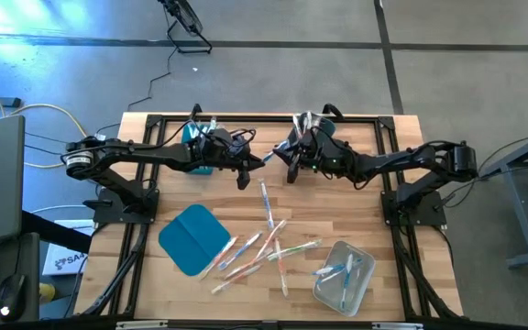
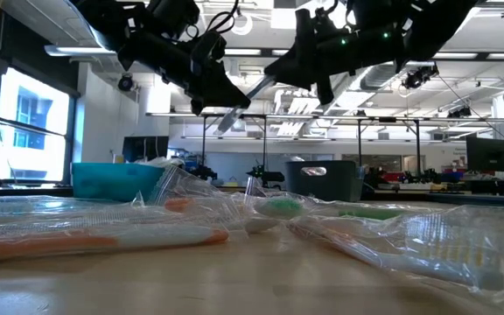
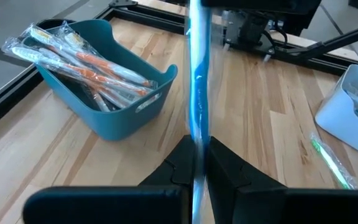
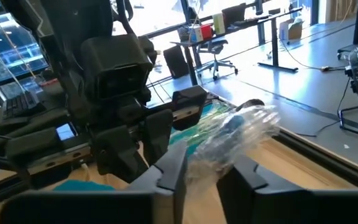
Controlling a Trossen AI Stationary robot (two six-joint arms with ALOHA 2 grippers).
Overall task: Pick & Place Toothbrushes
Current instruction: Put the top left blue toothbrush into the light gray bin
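left gripper [image 3: 199,163]: clamped on blue wrapped toothbrush [image 3: 197,93], held above desk's far middle | right gripper [image 4: 205,168]: closing on the same toothbrush's other end | loose toothbrushes [image 1: 269,247]: scattered near front edge

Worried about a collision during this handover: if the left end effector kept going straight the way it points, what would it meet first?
Most likely the right end effector. The left end effector points at it, one clamped and the other closing on one blue toothbrush in mid-air. The gap looks small, though depth is unclear.
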